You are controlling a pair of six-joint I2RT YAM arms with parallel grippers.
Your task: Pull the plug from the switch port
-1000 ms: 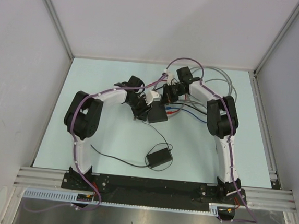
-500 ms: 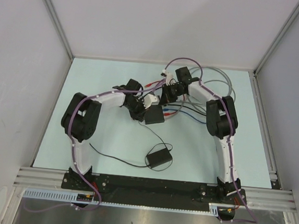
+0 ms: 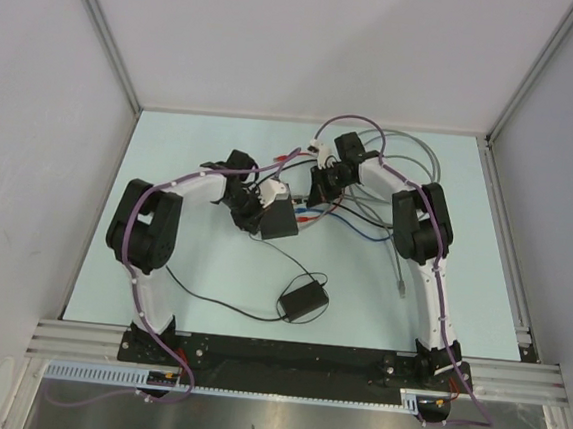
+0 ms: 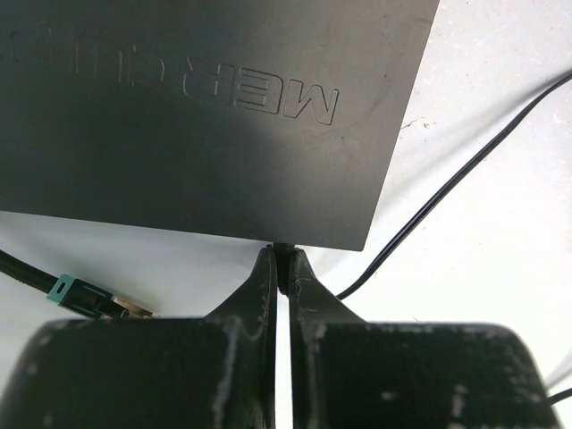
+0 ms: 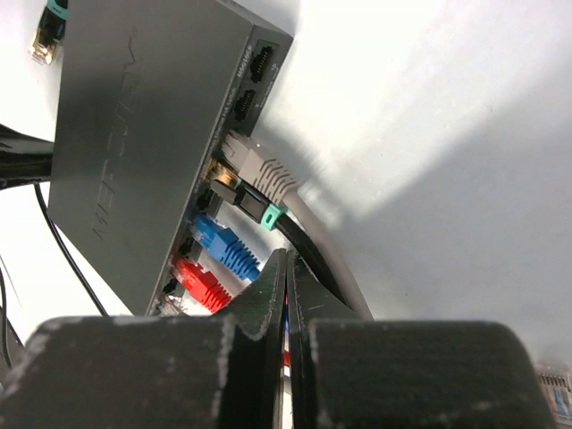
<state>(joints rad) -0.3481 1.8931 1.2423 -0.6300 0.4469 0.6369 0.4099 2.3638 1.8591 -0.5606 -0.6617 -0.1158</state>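
The left arm (image 3: 142, 237) rises from its base, bends at the elbow far out to the left and reaches inward toward the middle. Its left gripper (image 4: 281, 261) is pressed closed, with only a thin slit between the two fingers. The right arm (image 3: 421, 226) bows out to the right and folds back inward, and the right gripper (image 5: 286, 266) is likewise closed, fingertips together.

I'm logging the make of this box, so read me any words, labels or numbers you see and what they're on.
"MERCU", embossed on the switch top, upside down in the left wrist view; later letters lost in shadow.
Right wrist view: same embossing, too slanted to read.
No other text.
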